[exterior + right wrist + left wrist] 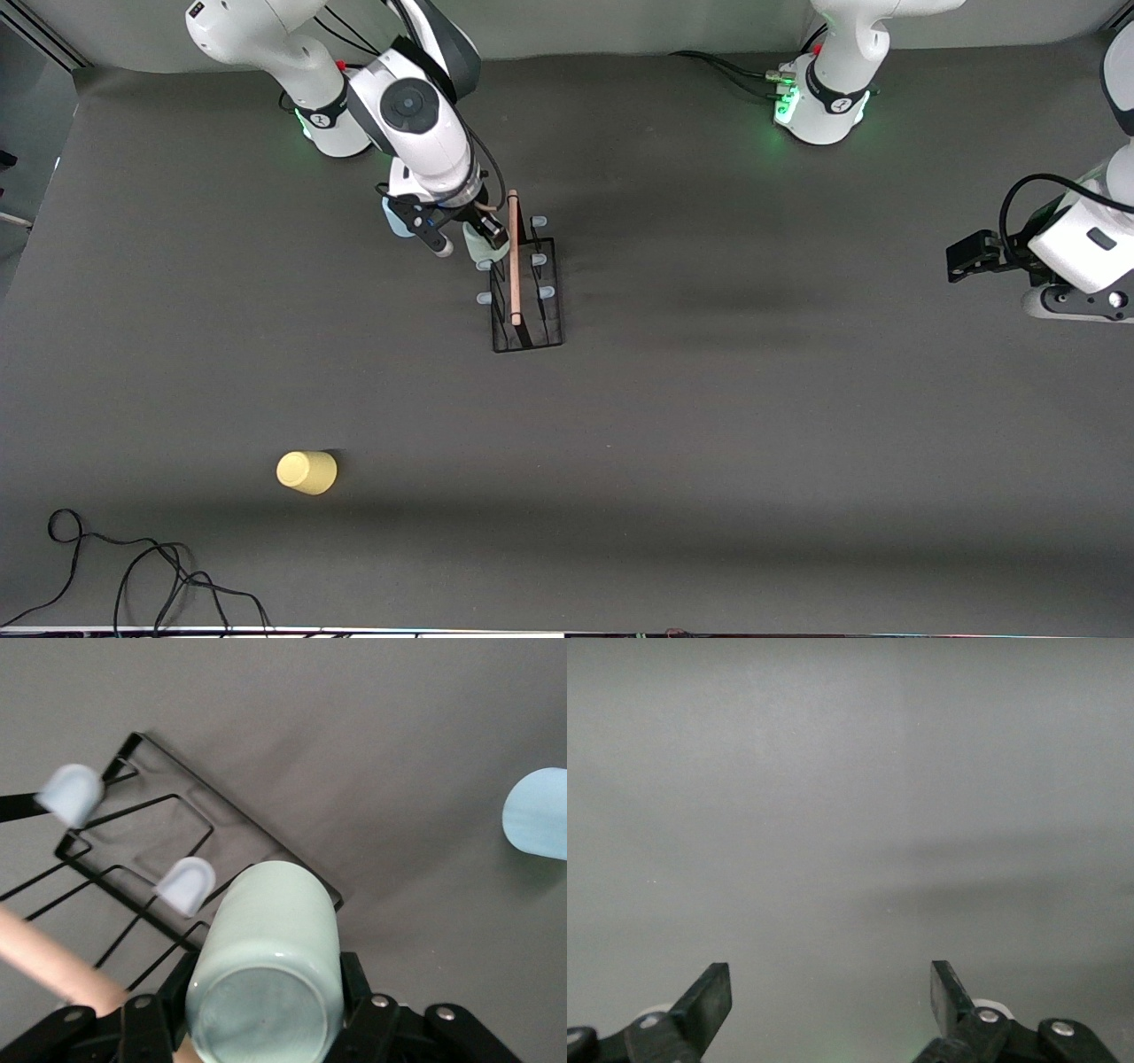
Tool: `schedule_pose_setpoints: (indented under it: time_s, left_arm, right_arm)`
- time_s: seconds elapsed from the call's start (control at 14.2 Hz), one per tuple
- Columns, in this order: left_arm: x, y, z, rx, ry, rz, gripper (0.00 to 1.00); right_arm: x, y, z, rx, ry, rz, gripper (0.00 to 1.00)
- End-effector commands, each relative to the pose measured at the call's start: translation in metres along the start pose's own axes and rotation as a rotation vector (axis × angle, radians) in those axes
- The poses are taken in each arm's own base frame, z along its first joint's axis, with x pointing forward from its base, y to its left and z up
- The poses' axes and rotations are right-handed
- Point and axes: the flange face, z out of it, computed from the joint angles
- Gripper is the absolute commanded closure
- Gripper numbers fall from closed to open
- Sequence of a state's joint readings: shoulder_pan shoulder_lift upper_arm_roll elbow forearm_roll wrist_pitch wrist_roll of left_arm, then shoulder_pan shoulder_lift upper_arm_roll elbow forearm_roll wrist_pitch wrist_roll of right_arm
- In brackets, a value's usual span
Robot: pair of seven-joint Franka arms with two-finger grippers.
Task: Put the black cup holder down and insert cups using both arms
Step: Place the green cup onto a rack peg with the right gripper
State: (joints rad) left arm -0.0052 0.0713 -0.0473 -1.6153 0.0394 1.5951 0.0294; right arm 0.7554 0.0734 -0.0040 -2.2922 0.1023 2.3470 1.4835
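- Front view: you'll find the black cup holder (pixel 526 292) mid-table, toward the robots' edge, its rod handle (pixel 514 257) running from that edge toward the camera's. The right gripper (pixel 461 237) clamps the pale green cup (pixel 484 241) over its pegs, half hiding the light blue cup (pixel 395 218). The yellow cup (pixel 306 471) stands toward the camera-side corner at the right arm's end.
- Left wrist view: the left gripper (pixel 831 1003) waits, fingers wide, over bare table.
- Right wrist view: the green cup's base faces you; no writing anywhere.

Pale green cup (pixel 266 966) tilted over black cup holder (pixel 527 297); yellow cup (pixel 306 471) well apart
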Motion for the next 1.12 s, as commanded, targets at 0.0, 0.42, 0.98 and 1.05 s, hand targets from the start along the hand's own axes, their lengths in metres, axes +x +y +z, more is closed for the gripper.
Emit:
schedule_pose_setpoints:
  time_s: [0.0,0.42,0.98,1.05]
  left_arm:
    - [0.002,0.005,-0.002,0.002,-0.026,0.005,0.00]
    - [0.003,0.007,-0.001,0.003,-0.020,0.010,0.00]
    - [0.005,0.006,0.001,0.001,-0.022,0.011,0.00]
    - [0.004,0.004,0.001,0.001,-0.023,0.008,0.00]
  right_arm:
    - [-0.013,-0.001,0.017,0.014,-0.002,0.031,0.80]
    - [-0.005,-0.013,-0.037,0.014,-0.014,0.048,0.00]
    - [0.107,-0.039,-0.224,-0.054,-0.045,-0.173,0.00]
    - [0.135,-0.035,-0.233,-0.044,-0.040,-0.257,0.00]
